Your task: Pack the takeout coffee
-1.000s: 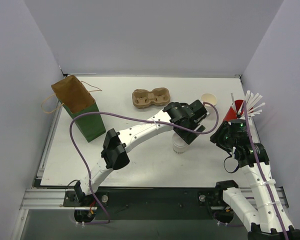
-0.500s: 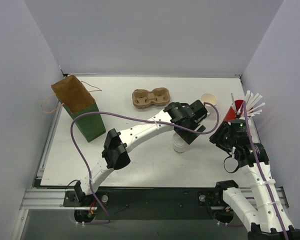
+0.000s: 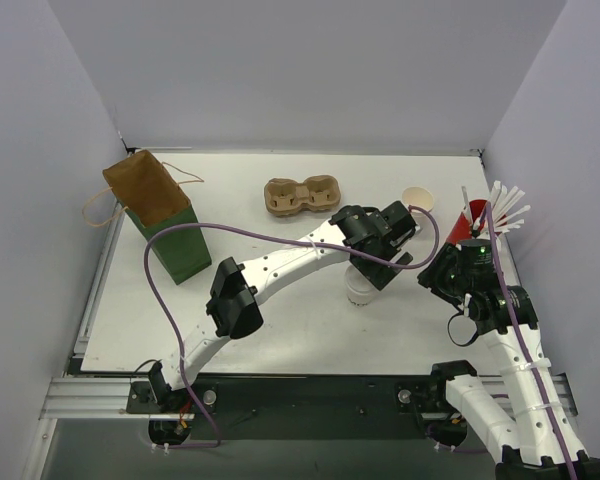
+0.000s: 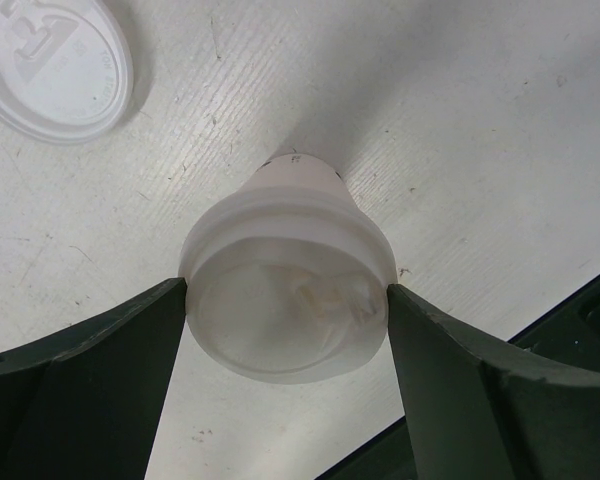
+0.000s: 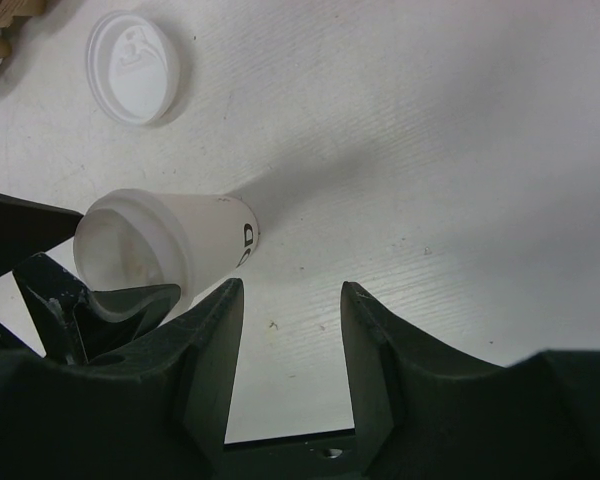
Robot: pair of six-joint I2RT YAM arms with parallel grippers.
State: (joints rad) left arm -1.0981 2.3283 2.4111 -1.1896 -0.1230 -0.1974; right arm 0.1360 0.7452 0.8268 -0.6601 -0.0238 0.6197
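A green bag (image 3: pixel 155 215), open-topped, stands at the counter's (image 3: pixel 280 300) left; a brown carrier (image 3: pixel 301 196) lies mid-rear, well apart from it; a red cup (image 3: pixel 467 220) of white straws (image 3: pixel 505 205) stands at the right edge. A white lid (image 4: pixel 55 65) lies flat on the counter.

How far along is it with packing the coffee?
One white paper cup already wears its lid, and the left gripper clasps it. The second open cup stands unlidded, a loose white lid lies nearby, and the brown pulp carrier holds nothing yet.
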